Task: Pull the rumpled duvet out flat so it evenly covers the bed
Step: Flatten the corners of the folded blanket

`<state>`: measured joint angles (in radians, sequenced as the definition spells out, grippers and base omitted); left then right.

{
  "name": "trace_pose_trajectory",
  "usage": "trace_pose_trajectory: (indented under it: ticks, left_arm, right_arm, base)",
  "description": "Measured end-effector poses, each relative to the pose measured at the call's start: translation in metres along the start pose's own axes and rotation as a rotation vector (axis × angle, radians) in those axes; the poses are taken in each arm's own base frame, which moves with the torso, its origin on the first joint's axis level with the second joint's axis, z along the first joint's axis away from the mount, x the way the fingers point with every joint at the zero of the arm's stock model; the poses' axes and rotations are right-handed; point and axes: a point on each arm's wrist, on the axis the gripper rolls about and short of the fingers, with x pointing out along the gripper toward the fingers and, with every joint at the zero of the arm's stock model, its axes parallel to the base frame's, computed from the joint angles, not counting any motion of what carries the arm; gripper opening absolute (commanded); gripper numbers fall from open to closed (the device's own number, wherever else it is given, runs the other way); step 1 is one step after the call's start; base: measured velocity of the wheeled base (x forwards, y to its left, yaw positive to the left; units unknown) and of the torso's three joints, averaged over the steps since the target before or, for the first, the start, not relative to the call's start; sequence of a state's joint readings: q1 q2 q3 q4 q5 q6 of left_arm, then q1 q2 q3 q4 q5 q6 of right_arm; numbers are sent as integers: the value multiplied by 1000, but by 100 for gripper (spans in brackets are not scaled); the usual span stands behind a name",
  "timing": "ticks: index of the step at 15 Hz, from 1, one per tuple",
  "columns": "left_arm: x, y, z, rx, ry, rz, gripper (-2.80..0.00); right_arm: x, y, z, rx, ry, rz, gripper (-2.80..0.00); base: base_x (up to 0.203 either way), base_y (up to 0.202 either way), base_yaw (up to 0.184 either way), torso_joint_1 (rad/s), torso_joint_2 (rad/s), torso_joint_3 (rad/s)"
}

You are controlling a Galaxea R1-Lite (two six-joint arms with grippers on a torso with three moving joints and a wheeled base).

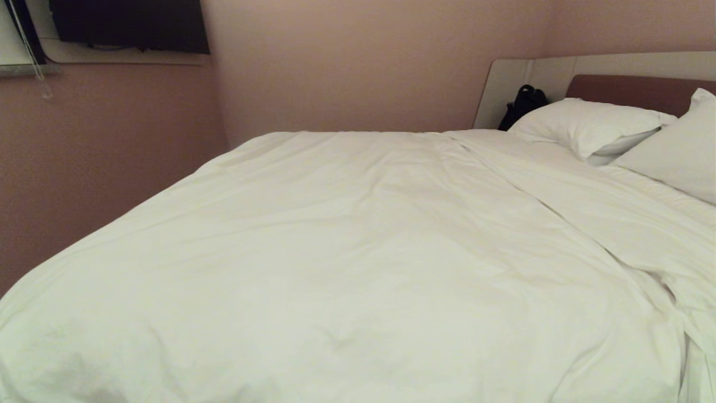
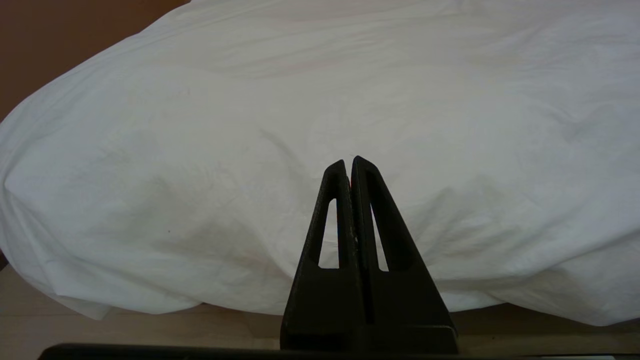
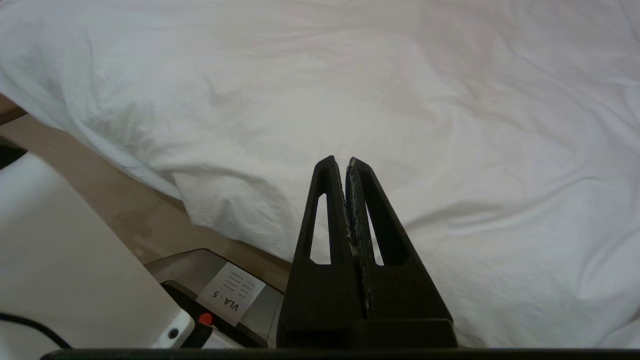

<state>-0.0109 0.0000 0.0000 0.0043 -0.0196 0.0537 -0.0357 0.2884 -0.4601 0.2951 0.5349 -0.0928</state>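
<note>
Item: duvet (image 1: 347, 246), white, thick, puffy, plain cotton-type cover; spread over most of the bed (image 1: 637, 92), reaching from the near edge up twd the pillows. Surface mostly smooth w/ shallow soft creases across the middle; one long diagonal fold runs from upper centre down to the right, where the cloth bunches into deeper wrinkles nr the right edge. Left side drapes over the mattress edge beside the pink wall (image 1: 100, 157); near edge hangs rounded over the bed front, lower hem loose above the wooden floor (image 2: 125, 335), as seen in left wrist view. Bed: pale grey headboard w/ brown padded panel at far right. Two white pillows (image 1: 587, 126) at the head end, one lying flat, second leaning at far right edge. Small black bag-like object (image 1: 523, 105) against the headboard, behind the flat pillow; type can't be told. Dark TV screen (image 1: 128, 25) on wall, upper left. Left gripper (image 2: 349, 161): black fingers pressed together, holding nothing, just short of the duvet's front drape. Right gripper (image 3: 346, 161): fingers likewise together, empty, over the duvet's near edge; robot base w/ a "VLA-5" label (image 3: 230, 295) below it.
</note>
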Motion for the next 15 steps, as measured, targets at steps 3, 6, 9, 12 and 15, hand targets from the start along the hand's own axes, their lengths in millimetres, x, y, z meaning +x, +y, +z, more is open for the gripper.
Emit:
trace_pose_trajectory:
  ticks: [3, 6, 9, 12, 15]
  left_arm:
    - [0, 0, 0, 0, 0, 0, -280]
    - [0, 0, 0, 0, 0, 0, -280]
    - [0, 0, 0, 0, -1, 0, -280]
    - [0, 0, 0, 0, 0, 0, -280]
    - [0, 0, 0, 0, 0, 0, -280]
  right_arm:
    - [-2, 2, -16, -10, -12, -16, -280]
    - [3, -1, -38, -7, -9, -76, -280]
    - [4, -3, -45, -38, -72, -181, -280]
    - [-1, -3, -54, -92, -181, -326, -280]
    - [1, -6, -67, -104, -212, -453, -280]
  base:
    - [0, 0, 0, 0, 0, 0]
    - [0, 0, 0, 0, 0, 0]
    - [0, 0, 0, 0, 0, 0]
    - [0, 0, 0, 0, 0, 0]
    - [0, 0, 0, 0, 0, 0]
